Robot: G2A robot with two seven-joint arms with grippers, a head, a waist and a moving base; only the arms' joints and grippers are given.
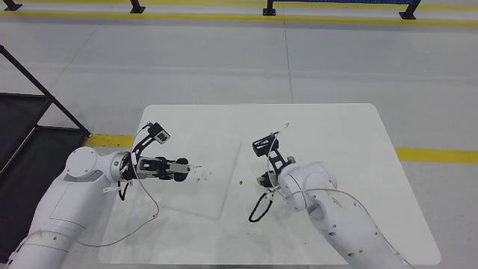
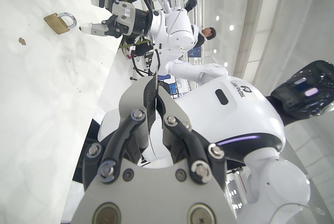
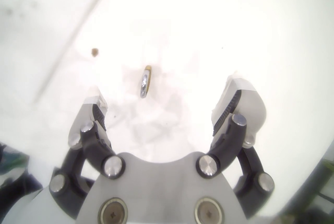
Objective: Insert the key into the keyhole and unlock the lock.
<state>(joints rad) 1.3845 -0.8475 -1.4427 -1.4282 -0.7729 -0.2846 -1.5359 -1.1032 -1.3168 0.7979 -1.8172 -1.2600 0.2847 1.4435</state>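
My right pincer (image 3: 165, 90) is spread apart, aligned on the padlock (image 3: 145, 81), presumably to steady it; my left pincer (image 2: 156, 94) is pressed together.

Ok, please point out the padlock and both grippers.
padlock (image 2: 55, 24), left wrist view, brass body.
right gripper (image 3: 165, 90), right wrist view, midway between fingertips.
left gripper (image 2: 156, 91), left wrist view, between shut fingertips.
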